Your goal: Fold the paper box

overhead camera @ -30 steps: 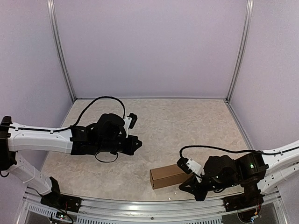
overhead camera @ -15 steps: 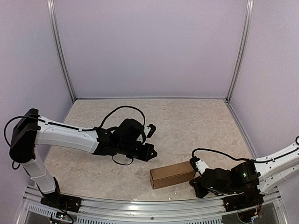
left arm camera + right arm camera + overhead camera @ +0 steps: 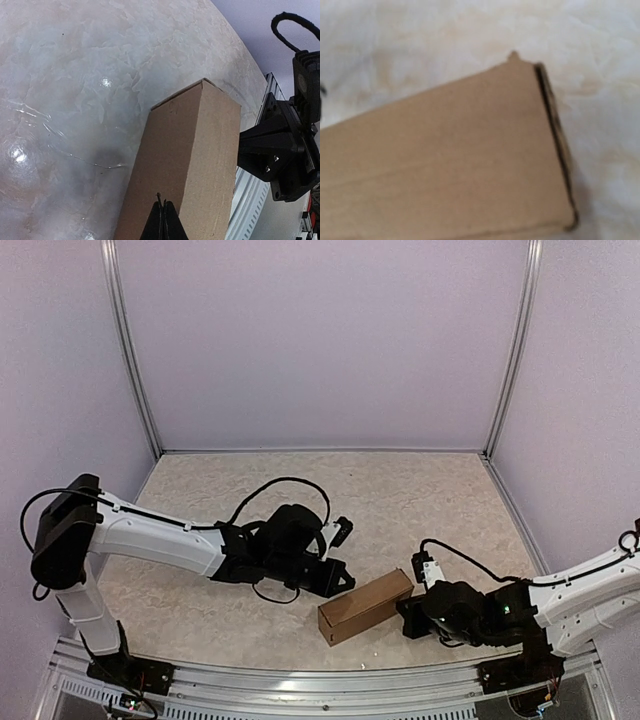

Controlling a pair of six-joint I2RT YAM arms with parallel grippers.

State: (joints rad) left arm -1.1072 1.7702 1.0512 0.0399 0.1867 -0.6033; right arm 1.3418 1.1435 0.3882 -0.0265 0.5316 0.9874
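Note:
The paper box (image 3: 365, 605) is a closed brown oblong box lying on the table near the front edge, its right end angled toward the back. It covers the lower left of the right wrist view (image 3: 445, 165) and runs up the left wrist view (image 3: 190, 165). My left gripper (image 3: 340, 580) is shut and empty, with its tip (image 3: 162, 220) just over the box's left part. My right gripper (image 3: 408, 618) is at the box's right end and shows as black parts in the left wrist view (image 3: 275, 155). Its fingers do not show in its own view.
The marbled table top (image 3: 400, 500) stretches behind the box. A metal rail (image 3: 300, 685) runs along the front edge just below the box. Purple walls enclose the back and both sides.
My left arm has reached right and forward to the box's left end. My right gripper has shifted at the right end. The box has turned, its right end swinging toward the back.

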